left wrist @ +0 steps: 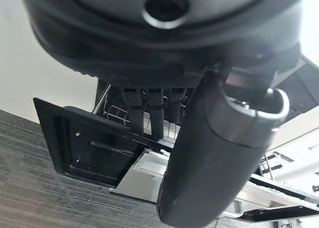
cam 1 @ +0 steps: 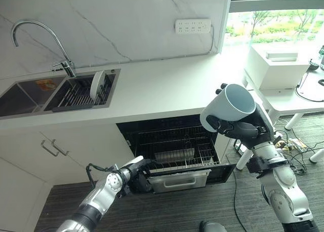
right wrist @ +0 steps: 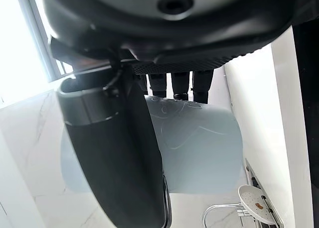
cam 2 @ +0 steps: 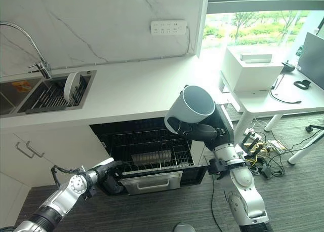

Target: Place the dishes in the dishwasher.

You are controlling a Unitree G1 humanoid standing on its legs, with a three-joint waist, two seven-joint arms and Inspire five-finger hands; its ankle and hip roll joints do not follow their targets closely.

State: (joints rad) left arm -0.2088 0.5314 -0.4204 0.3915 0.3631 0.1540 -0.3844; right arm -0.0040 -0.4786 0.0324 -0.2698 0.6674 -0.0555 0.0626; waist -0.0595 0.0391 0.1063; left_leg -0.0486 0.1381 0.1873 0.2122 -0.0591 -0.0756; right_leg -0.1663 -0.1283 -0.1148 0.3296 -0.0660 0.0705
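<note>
A pale blue mug point(cam 1: 235, 105) is tipped on its side in the air, its mouth facing up and to the right. My right hand point(cam 1: 238, 128) is shut on it from below, above the right end of the open dishwasher drawer point(cam 1: 179, 182). The wire rack point(cam 1: 172, 143) in the drawer holds a small grey insert and no dishes. My left hand point(cam 1: 132, 172) is at the drawer's front left corner, with its fingers point(left wrist: 149, 111) hooked over the rim. A white plate point(cam 1: 97, 85) stands on edge in the sink's drying rack point(cam 1: 76, 94).
The white counter point(cam 1: 167, 85) runs above the dishwasher, with a double sink point(cam 1: 23, 99) and a faucet point(cam 1: 38, 27) at the left. Cabinet handles point(cam 1: 53, 148) are left of the drawer. A white table point(cam 1: 296, 98) with a box point(cam 1: 276, 65) stands at the right, cords point(cam 1: 293, 146) beneath it.
</note>
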